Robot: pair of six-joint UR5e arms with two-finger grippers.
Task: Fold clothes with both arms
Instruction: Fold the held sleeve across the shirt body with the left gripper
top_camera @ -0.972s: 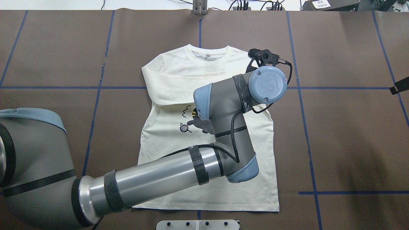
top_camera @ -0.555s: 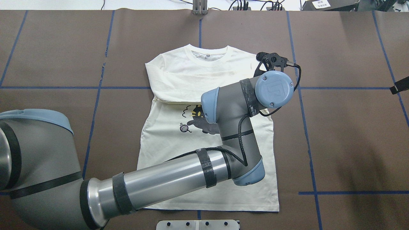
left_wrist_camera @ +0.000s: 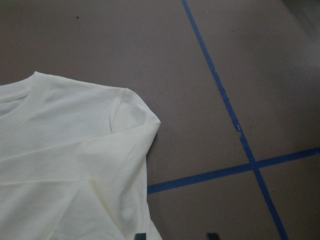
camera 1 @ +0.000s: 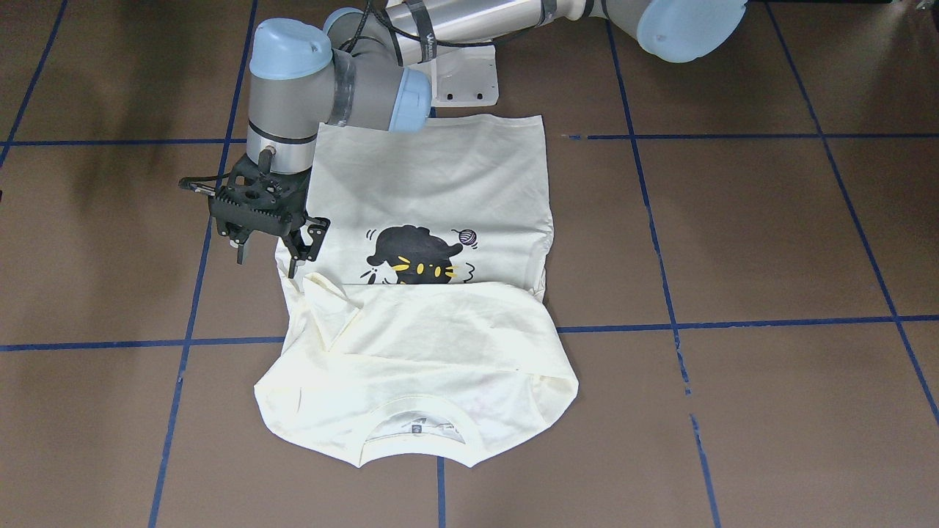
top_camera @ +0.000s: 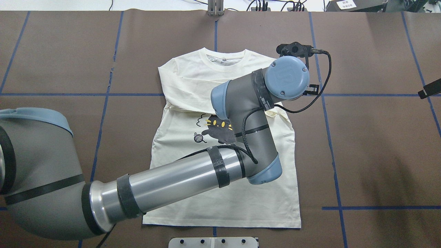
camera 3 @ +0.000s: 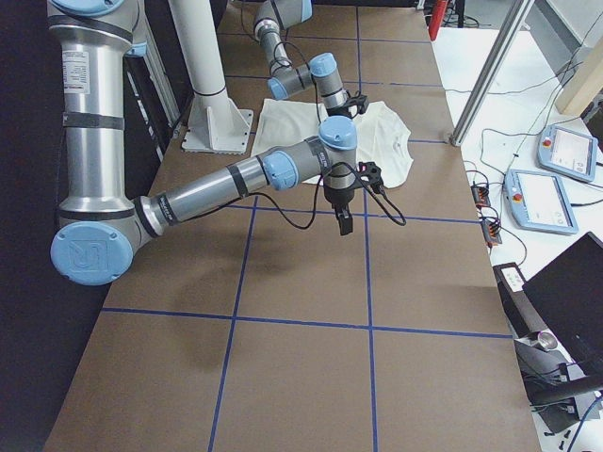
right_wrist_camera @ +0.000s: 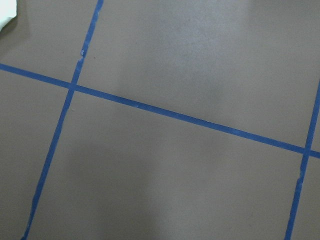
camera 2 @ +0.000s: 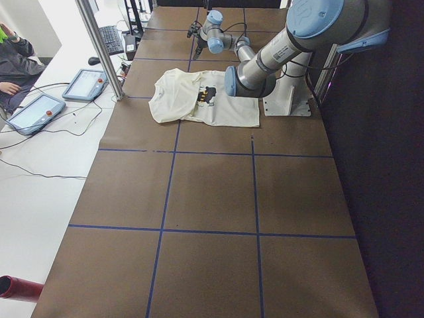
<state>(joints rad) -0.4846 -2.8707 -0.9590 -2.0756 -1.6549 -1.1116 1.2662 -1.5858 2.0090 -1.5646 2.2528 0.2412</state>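
Folding is partway, judging by the shirt [camera 1: 440, 183]: flat on the table [camera 1: 733, 242], sleeves [camera 1: 440, 315] crossed over the chest, body folds not yet done. Left claw [camera 1: 268, 258] hangs released and empty beside the shirt's edge. Right claw [camera 3: 343, 226]: empty above the table, away from the shirt; open or closed, cannot tell.

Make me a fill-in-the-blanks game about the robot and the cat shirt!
1. The cat printed on the shirt is mostly the colour ___.
2. The tape lines on the brown table are the colour ___.
3. The left gripper is open by the shirt's edge and holds ___.

Missing words: black, blue, nothing.
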